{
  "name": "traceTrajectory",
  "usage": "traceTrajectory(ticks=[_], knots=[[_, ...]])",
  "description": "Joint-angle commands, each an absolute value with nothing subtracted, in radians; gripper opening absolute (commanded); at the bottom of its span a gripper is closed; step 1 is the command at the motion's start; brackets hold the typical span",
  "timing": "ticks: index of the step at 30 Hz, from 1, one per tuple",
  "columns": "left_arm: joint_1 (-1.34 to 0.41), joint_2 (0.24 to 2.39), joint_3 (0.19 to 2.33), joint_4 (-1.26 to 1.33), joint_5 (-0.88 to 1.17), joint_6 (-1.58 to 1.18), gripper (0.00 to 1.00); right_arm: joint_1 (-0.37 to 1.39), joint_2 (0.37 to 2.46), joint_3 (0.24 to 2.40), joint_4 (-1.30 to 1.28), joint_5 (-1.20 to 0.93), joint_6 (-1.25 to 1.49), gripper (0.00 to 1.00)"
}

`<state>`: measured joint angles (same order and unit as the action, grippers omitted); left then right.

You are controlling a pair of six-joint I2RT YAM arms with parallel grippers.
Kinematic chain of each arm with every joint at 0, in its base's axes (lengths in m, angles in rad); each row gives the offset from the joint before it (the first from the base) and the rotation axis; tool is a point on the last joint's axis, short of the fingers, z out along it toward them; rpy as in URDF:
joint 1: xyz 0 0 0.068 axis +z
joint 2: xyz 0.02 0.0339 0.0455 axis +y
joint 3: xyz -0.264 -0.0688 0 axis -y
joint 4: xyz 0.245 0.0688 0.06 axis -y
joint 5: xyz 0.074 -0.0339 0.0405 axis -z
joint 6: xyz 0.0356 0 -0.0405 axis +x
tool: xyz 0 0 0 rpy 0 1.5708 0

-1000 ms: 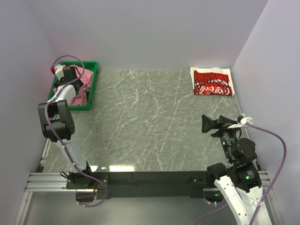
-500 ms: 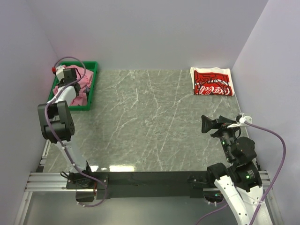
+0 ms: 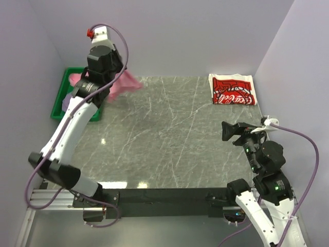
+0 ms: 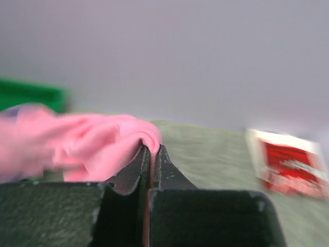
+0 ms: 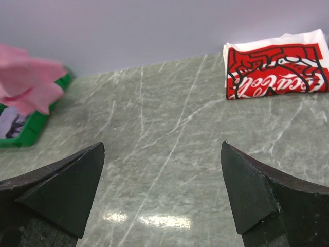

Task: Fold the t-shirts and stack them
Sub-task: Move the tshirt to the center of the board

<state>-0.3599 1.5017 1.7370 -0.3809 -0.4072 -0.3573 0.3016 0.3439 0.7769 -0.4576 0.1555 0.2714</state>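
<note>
Marble table [image 3: 169, 134]; pink t-shirt [image 4: 97, 144] blurred, left end effector [image 4: 151, 150] pinching.

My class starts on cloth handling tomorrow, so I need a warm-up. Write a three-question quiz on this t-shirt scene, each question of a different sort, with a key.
1. Multiple choice: what is the left tool shut on? A) the pink t-shirt B) the Coca-Cola t-shirt C) nothing
2. True or false: the right tool is shut on the Coca-Cola t-shirt.
3. Fill the gap: the Coca-Cola t-shirt lies folded at the table's far ___ corner, by the robot's own sides.
Key: 1 A. 2 False: the right tool is open and holds nothing. 3 right.
</note>
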Motion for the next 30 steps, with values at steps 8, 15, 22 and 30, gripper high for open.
traceTrajectory(ticks=[8,15,22,30], knots=[[-0.572,1.293,1.712,-0.411,0.101,-0.526,0.0,0.31,0.494,0.951,-0.505,0.003,0.285,0.98],[-0.551,1.069,1.117,-0.252,-0.184,-0.613,0.01,0.31,0.578,0.896,-0.549,-0.093,0.324,0.9],[-0.307,1.134,0.759,-0.129,-0.21,-0.693,0.28,0.31,0.721,0.793,-0.587,-0.107,0.397,0.84],[-0.36,1.034,0.795,-0.25,-0.12,-0.598,0.91,0.31,0.822,0.671,-0.612,-0.112,0.482,0.81]])
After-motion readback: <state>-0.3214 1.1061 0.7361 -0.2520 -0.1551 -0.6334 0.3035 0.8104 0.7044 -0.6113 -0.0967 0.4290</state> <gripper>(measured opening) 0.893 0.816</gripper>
